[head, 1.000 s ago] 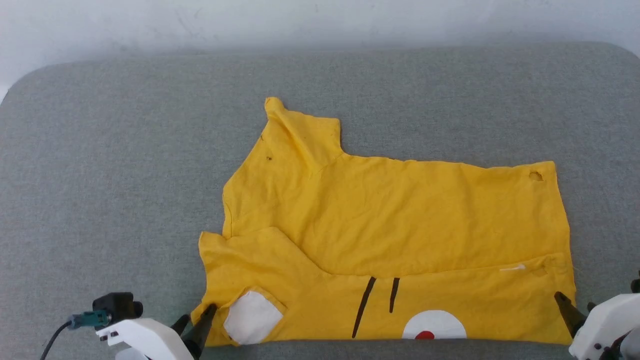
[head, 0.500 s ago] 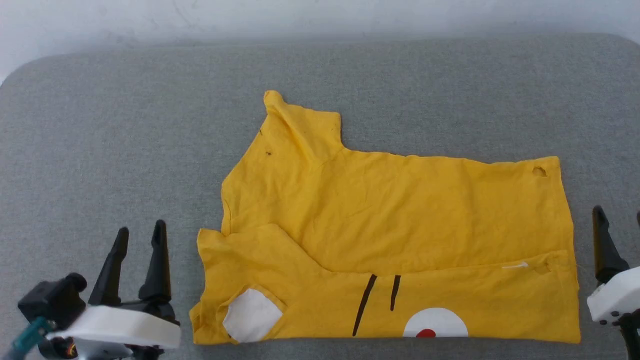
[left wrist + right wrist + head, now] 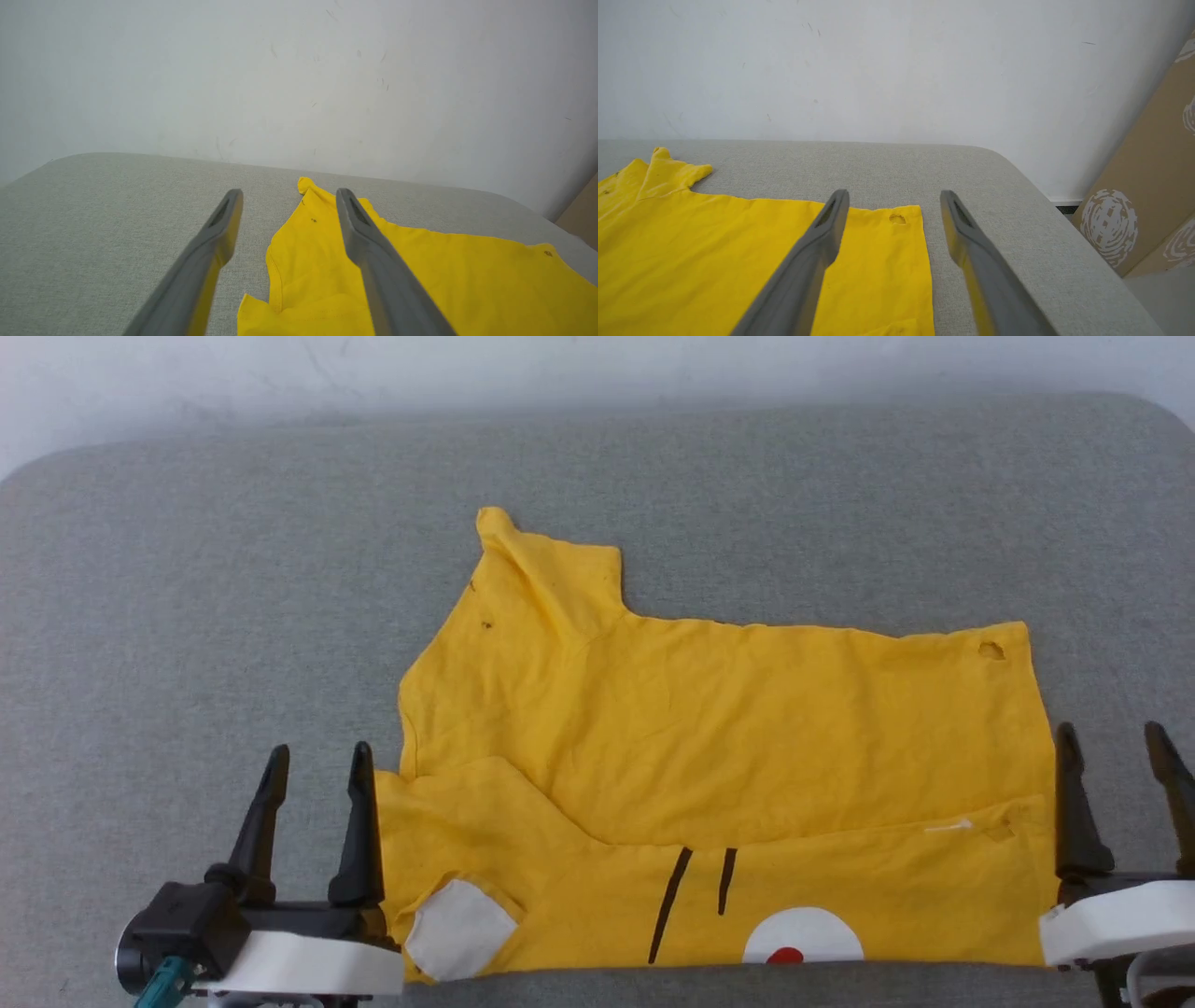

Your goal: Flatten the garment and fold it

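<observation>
The garment (image 3: pixel 728 737) lies flat on the grey pad (image 3: pixel 187 569), toward six o'clock, its near strip already folded over. My left gripper (image 3: pixel 320 751) at eight and right gripper (image 3: pixel 1110 728) at four stand spread, empty. Further folds remain, I judge.

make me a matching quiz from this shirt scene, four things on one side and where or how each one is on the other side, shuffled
Things:
1. small hole
2. white square patch
3. red dot
4. left gripper

Places or states:
A. open, at the garment's left edge
B. inside a white circle at the near edge
C. by the far right corner
D. by the near left corner

Pairs: 1-C, 2-D, 3-B, 4-A
</observation>
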Tool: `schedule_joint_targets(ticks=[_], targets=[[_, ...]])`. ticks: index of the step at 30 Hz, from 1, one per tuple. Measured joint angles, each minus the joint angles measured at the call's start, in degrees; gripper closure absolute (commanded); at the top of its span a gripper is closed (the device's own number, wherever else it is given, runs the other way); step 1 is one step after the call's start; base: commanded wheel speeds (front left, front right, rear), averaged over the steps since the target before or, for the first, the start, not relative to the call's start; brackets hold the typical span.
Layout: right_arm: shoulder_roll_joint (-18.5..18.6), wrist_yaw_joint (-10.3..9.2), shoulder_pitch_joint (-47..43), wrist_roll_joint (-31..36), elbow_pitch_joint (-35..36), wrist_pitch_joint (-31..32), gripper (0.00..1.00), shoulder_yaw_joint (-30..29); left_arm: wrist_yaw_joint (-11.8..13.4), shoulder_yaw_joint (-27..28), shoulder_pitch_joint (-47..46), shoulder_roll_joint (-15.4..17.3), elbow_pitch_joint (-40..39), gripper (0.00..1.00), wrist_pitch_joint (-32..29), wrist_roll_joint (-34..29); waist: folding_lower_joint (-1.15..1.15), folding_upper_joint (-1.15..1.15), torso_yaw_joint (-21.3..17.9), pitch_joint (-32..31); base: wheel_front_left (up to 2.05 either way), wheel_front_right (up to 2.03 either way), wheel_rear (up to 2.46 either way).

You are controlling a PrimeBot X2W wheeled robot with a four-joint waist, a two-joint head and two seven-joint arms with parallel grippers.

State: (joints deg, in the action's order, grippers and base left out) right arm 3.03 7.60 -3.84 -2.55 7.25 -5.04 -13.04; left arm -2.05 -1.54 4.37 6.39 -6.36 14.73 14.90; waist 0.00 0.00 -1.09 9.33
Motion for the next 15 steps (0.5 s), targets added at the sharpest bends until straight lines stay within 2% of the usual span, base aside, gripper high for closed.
schedule_joint_targets(ticks=[4,8,15], targets=[[-0.01,0.0,0.12,-0.1,-0.92,-0.76,0.0,0.16,-1.11,0.63,-1.36,0.3,0.09,0.0,0.0,-0.42,0.0,0.0,-0.6,0.61,0.0,0.0,0.0],[0.01,0.0,0.54,-0.56,-1.11,-1.12,0.0,-0.15,-2.69,0.59,-7.25,2.79,-0.21,0.0,-1.53,0.03,0.0,0.0,-0.86,1.96,0.0,0.0,0.0],[-0.01,0.0,3.0,-1.23,-1.52,-1.62,0.0,0.2,-4.54,-2.33,-26.49,10.0,1.09,0.0,-15.47,4.34,0.01,0.0,-1.01,6.08,0.0,0.0,0.0]])
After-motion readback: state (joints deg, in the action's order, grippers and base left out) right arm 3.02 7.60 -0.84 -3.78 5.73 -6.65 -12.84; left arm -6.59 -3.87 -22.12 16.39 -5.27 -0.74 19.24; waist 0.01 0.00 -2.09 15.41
